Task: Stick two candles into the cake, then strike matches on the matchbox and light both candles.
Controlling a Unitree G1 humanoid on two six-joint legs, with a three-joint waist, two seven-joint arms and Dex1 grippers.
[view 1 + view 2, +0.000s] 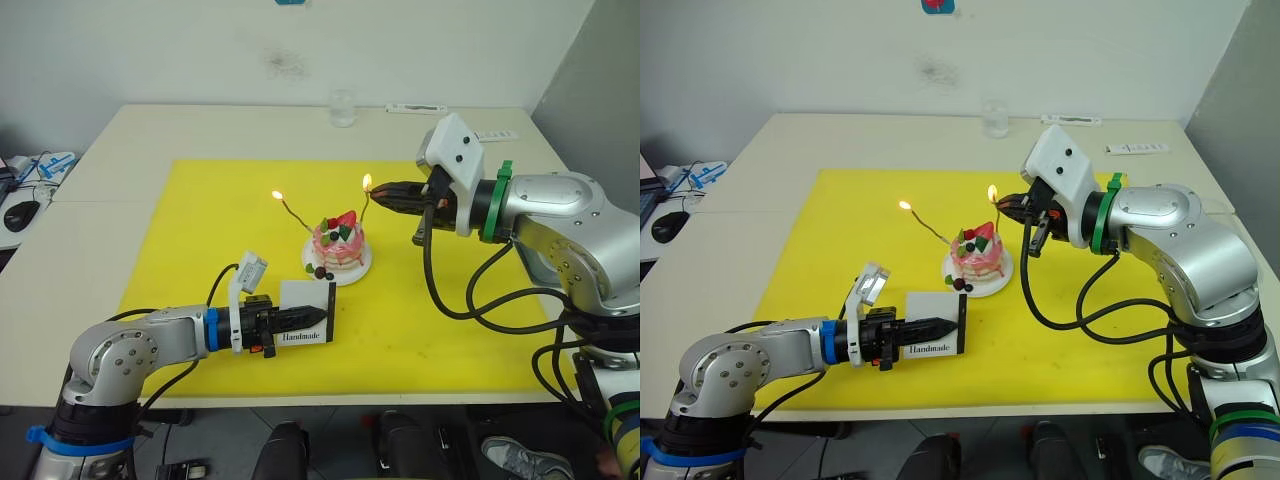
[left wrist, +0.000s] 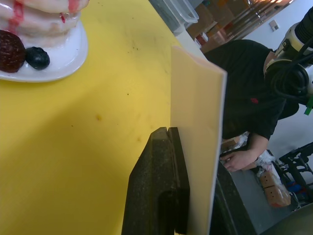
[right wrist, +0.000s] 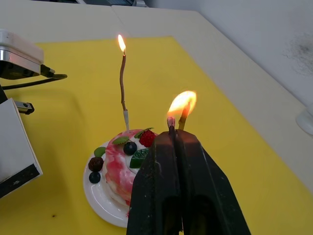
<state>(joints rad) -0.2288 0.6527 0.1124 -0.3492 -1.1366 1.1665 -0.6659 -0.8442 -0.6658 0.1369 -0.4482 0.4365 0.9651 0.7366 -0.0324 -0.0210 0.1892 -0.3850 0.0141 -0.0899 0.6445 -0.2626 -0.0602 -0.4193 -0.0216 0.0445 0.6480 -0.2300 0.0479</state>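
The pink cake (image 1: 338,248) sits on its white plate (image 1: 360,272) on the yellow mat. Both wavy candles stand in it. The left candle (image 1: 296,215) burns at its tip. My right gripper (image 1: 379,193) is shut on a burning match (image 3: 170,122), held against the top of the right candle (image 1: 362,208), where one flame covers both tips. In front of the cake, my left gripper (image 1: 322,314) is shut on the white matchbox (image 1: 303,298), which stands on edge with its dark strip towards my right.
The yellow mat (image 1: 200,230) covers the middle of the cream table. A glass (image 1: 342,108) and two flat white devices (image 1: 415,108) (image 1: 497,134) lie at the far edge. A person in black (image 2: 244,98) is beside the table.
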